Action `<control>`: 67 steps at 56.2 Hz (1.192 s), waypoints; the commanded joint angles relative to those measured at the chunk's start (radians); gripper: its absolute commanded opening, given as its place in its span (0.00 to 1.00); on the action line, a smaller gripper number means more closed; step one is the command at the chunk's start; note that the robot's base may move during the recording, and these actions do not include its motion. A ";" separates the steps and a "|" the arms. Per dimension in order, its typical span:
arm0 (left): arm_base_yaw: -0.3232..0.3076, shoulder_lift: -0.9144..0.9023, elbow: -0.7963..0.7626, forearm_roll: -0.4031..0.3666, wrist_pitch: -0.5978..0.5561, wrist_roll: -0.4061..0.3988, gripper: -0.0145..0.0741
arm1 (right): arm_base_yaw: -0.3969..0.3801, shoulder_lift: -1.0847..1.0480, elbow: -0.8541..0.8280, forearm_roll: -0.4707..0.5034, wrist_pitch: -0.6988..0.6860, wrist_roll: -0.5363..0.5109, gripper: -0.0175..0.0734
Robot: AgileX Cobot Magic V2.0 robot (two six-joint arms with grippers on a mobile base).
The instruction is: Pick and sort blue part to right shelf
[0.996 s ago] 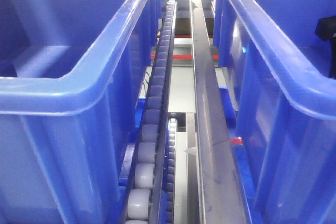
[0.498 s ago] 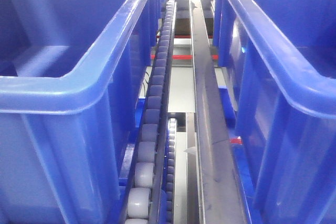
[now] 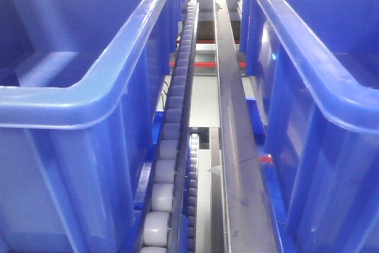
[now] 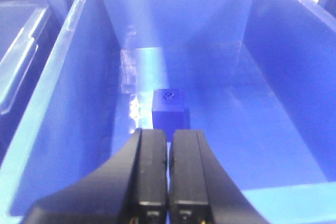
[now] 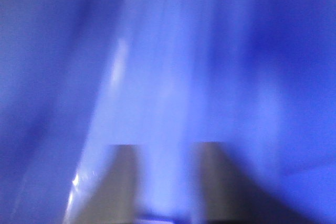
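The blue part (image 4: 169, 106), a small dark blue block, lies on the floor of a deep blue bin (image 4: 63, 93) in the left wrist view. My left gripper (image 4: 169, 132) hovers just short of it, black fingers shut together with nothing between them. The right wrist view is blurred. There my right gripper (image 5: 167, 148) stands open, fingers well apart, close to a blue plastic surface (image 5: 173, 61). The front view shows a row of pale rollers (image 3: 177, 99) and a long steel rail (image 3: 231, 99) between two blue bins. Neither gripper shows in that view.
A large blue bin (image 3: 89, 99) fills the left of the front view and another (image 3: 314, 75) fills the right, their rims close to the camera. A second bin's rim (image 4: 21, 51) lies left of the one holding the part.
A dark object at the right edge of the front view, over the right bin, has left the view. The bins, rollers and rail have not moved.
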 commanded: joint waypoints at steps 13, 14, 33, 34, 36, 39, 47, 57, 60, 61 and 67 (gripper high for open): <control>-0.001 0.001 -0.025 -0.003 -0.101 -0.006 0.30 | -0.004 -0.320 0.080 -0.012 -0.121 -0.012 0.23; -0.001 0.001 -0.025 -0.003 -0.101 -0.006 0.30 | -0.004 -0.332 0.088 -0.012 -0.129 -0.012 0.23; -0.001 0.001 -0.025 -0.003 -0.092 -0.006 0.30 | -0.004 -0.431 0.174 -0.012 -0.190 -0.012 0.23; -0.001 0.001 -0.025 -0.003 -0.092 -0.006 0.30 | -0.004 -0.431 0.174 -0.012 -0.187 -0.012 0.23; -0.001 0.001 -0.025 -0.003 -0.092 -0.006 0.30 | -0.004 -0.431 0.175 -0.012 -0.181 -0.012 0.23; -0.001 0.001 -0.025 -0.003 -0.092 -0.006 0.30 | -0.004 -0.431 0.176 -0.012 -0.174 -0.012 0.23; -0.001 0.001 -0.025 -0.003 -0.092 -0.006 0.30 | -0.004 -0.431 0.176 -0.012 -0.174 -0.012 0.23; -0.001 0.001 -0.018 -0.003 -0.095 -0.006 0.30 | -0.004 -0.431 0.176 -0.012 -0.175 -0.012 0.23; -0.001 0.001 0.004 -0.003 -0.111 -0.006 0.30 | -0.004 -0.431 0.176 -0.012 -0.175 -0.012 0.23; -0.001 0.001 0.018 -0.003 -0.123 -0.006 0.30 | -0.004 -0.431 0.176 -0.012 -0.175 -0.012 0.23; 0.012 -0.018 0.118 -0.008 -0.310 -0.006 0.30 | -0.004 -0.431 0.176 -0.012 -0.175 -0.012 0.23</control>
